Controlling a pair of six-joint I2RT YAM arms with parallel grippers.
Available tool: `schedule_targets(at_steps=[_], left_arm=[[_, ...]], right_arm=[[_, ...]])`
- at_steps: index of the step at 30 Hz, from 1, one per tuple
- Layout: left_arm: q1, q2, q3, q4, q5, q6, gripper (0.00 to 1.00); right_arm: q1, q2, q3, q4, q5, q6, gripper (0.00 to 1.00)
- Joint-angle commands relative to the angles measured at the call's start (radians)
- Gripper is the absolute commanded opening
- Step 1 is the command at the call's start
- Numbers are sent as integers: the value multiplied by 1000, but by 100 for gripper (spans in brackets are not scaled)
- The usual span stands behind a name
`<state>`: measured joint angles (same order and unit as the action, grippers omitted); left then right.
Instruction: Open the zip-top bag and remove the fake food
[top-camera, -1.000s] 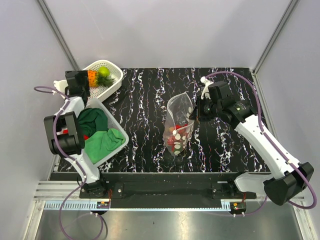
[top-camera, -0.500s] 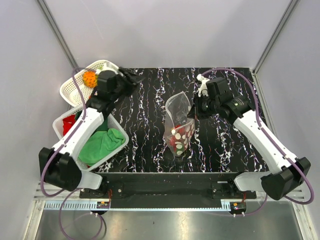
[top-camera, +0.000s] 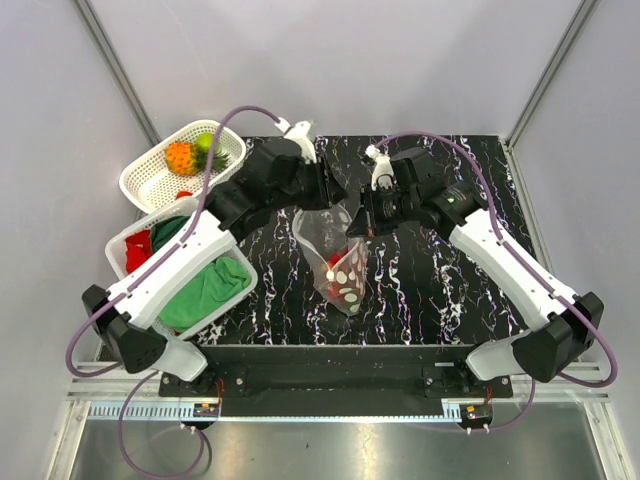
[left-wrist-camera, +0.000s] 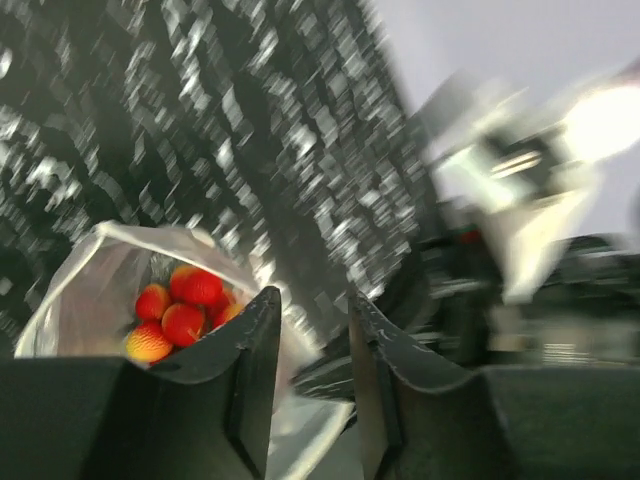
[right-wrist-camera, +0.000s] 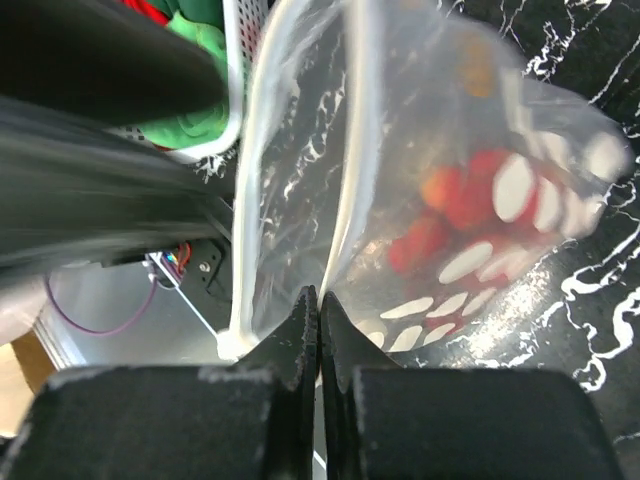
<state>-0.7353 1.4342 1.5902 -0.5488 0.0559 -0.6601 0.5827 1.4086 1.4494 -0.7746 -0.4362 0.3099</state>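
Note:
The zip-top bag (top-camera: 337, 262), clear with white dots, hangs upright over the black marbled table (top-camera: 440, 290). My right gripper (top-camera: 358, 226) is shut on one side of its white zip rim (right-wrist-camera: 340, 200). Red fake food (left-wrist-camera: 180, 308) lies in the bottom of the open bag, seen through the film (right-wrist-camera: 455, 205) in the right wrist view. My left gripper (top-camera: 330, 190) hovers at the bag's top, beside the right gripper. In the blurred left wrist view its fingers (left-wrist-camera: 258, 345) stand a narrow gap apart, with the bag's film showing between them lower down. More fake food, an orange bumpy piece (top-camera: 180, 157) and a round green one (top-camera: 206, 143), lies in the far basket.
A white perforated basket (top-camera: 150, 180) stands at the far left corner. A second white basket (top-camera: 243, 262) nearer me holds a green cloth (top-camera: 205, 285) and a red cloth (top-camera: 138, 246). The left arm stretches over it.
My left arm has swung from the far basket across to the bag's top, and its jaws have narrowed. The right gripper has carried the bag a little leftward.

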Motion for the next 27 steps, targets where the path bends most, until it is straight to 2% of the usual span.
schedule_targets(at_steps=[1,6,11,19,27], left_arm=[[-26,52,33,-206,-51,102,31],[-58,104,42,-278,-19,106,25],[-90,94,1,-300,-21,112,24],[-105,118,-93,-309,38,142,29],[-105,282,-44,-287,120,111,31]], right_arm=[[3,-25,2,83,-52,46,0],[3,-60,-52,89,-16,55,0],[2,-68,-78,95,-13,66,0],[3,-82,-84,94,4,66,0],[3,-99,-110,95,7,63,0]])
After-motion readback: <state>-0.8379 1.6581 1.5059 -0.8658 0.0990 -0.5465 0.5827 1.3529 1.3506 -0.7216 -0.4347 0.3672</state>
